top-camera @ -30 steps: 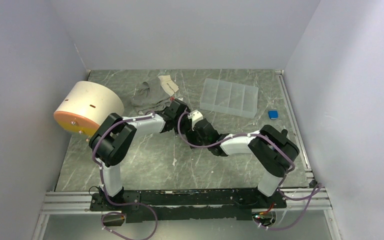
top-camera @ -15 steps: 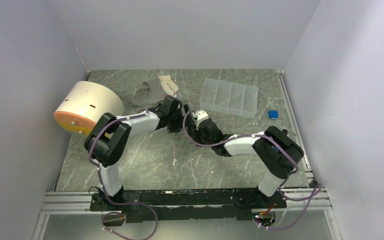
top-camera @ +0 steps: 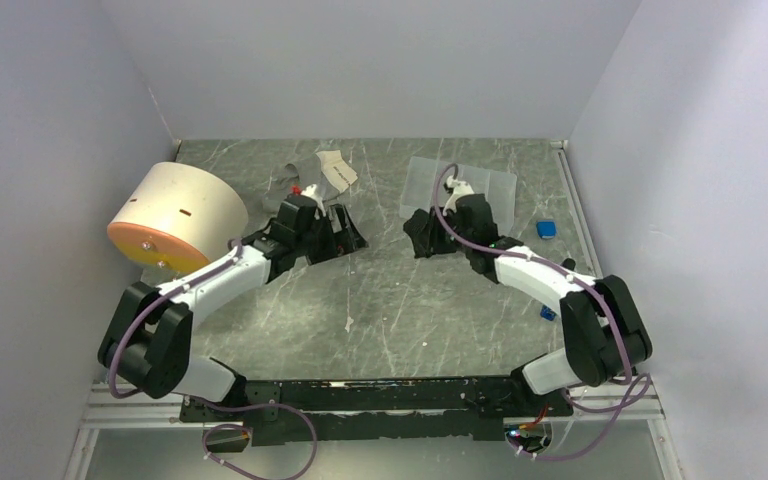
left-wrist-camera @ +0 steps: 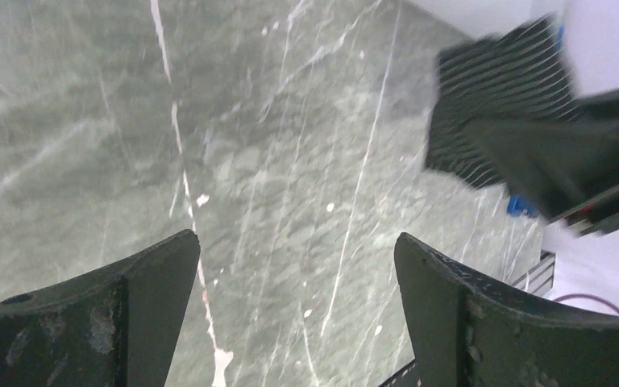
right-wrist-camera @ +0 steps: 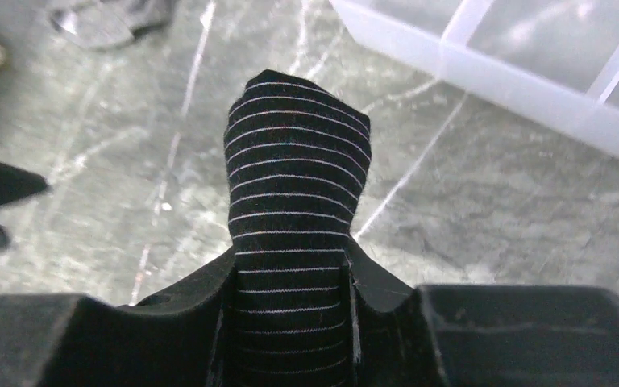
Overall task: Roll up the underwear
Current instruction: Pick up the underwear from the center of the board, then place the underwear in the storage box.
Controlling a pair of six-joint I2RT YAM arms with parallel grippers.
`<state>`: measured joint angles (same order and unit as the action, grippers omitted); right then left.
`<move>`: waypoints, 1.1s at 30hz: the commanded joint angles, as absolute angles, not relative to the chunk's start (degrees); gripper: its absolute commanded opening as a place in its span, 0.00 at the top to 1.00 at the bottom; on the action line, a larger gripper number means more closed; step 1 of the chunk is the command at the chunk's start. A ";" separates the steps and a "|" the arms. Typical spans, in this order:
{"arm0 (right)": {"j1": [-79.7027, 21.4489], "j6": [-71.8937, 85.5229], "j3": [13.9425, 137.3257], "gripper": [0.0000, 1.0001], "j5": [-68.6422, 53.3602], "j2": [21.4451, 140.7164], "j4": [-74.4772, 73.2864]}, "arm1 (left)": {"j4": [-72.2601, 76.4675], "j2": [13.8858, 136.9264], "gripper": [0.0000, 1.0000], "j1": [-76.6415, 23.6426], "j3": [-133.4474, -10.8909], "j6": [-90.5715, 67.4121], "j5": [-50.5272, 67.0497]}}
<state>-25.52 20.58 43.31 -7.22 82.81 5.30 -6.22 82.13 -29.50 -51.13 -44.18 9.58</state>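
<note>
Arms have swung apart. Right gripper pinches the rolled striped underwear on the near side of the clear tray, its long axis along the fingers, free end pointing left. Left gripper hangs spread wide.

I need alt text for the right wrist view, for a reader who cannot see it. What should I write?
The right end effector grips a bundle of black underwear with thin white stripes, which sticks out past its fingers over a grey-green marbled table. A clear divided tray lies at the upper right.
</note>
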 commanded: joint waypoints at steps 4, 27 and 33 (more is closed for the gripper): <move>-17.54 25.63 50.65 1.00 -12.77 79.89 1.37 | -4.99 78.88 0.05 -29.71 -46.35 -41.99 13.36; -5.20 12.60 75.29 1.00 21.05 100.18 -10.83 | -19.06 60.61 0.03 -27.61 -43.35 -36.99 9.75; -4.09 9.54 71.94 1.00 18.91 101.84 -6.08 | -19.84 58.36 0.03 -27.16 -41.99 -36.82 9.31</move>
